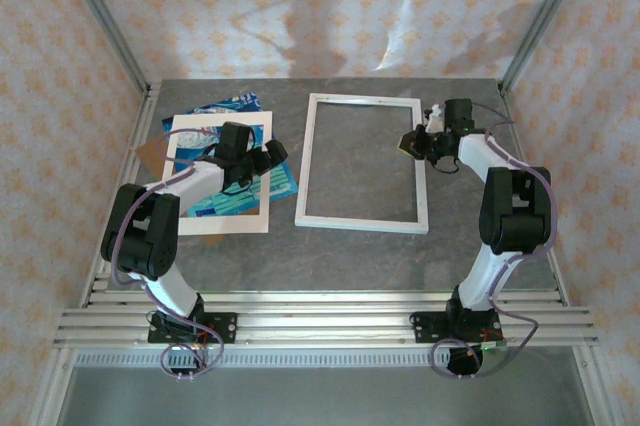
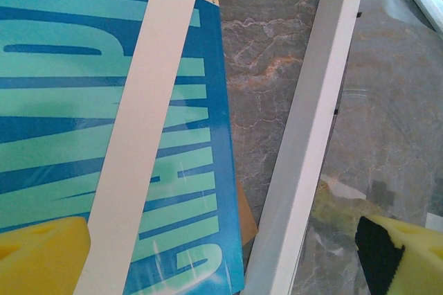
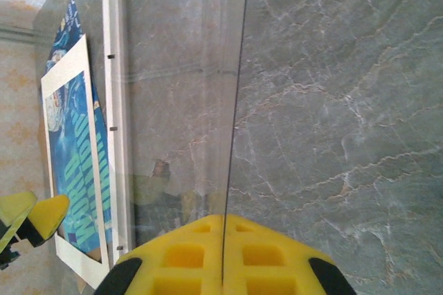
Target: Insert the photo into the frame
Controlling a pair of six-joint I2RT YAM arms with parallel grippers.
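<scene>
**Desk:** Where is the photo?

**Photographer:** The photo (image 2: pixel 62 101) lies flat at nine o'clock of the frame (image 1: pixel 305 161), with a strip of bare table (image 1: pixel 330 256) between them. A cream mat (image 2: pixel 149 101) sits on top of it. Teal lettering shows through the mat's window, and one edge pokes out toward three o'clock.

**Desk:** And the arms?

**Photographer:** The left gripper (image 1: pixel 272 156) hovers over that exposed edge, jaws wide, holding nothing. The right gripper (image 1: pixel 418 142), at the frame's three o'clock side, is closed, and its yellow pads (image 3: pixel 187 253) seem to pinch the edge of a clear pane (image 3: pixel 180 101).

**Desk:** Which step is this?

**Photographer:** By my reading, the pick-up, not yet begun. The next move calls for the left fingers to take the print's free edge alone, leaving the mat behind, then carry it toward three o'clock into the frame's opening.
</scene>
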